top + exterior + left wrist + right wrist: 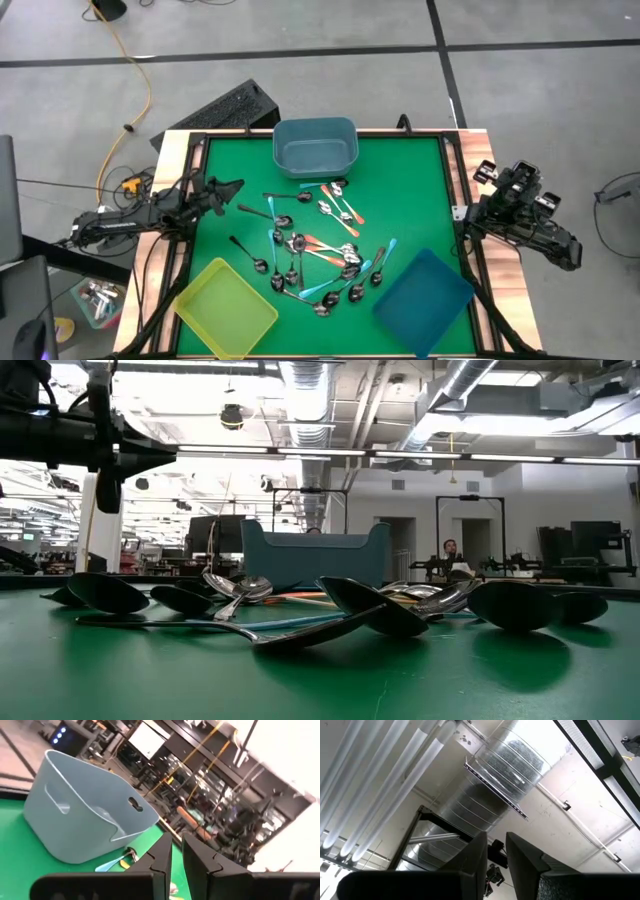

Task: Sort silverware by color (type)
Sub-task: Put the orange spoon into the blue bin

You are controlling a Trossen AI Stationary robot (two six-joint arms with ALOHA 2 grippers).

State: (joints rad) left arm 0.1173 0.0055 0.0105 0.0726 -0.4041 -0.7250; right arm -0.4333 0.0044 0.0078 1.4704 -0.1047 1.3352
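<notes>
Left gripper [236, 186] barely cracked open and empty, hovered at ten o'clock of the spoons [310, 250] heaped mid-table, sorted none yet lol, probably needed widening and reaching toward four o'clock.

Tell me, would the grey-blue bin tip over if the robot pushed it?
Probably not easily. The grey-blue bin sits flat on the green table and looks wide and low. It looks empty and like thin plastic, so it would likely slide rather than tip.

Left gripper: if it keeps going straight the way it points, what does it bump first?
Probably the grey-blue bin. The left gripper, holding nothing, aims toward that bin's right side, with a few spoons below the line. Depth is unclear, so it might slip past.
</notes>
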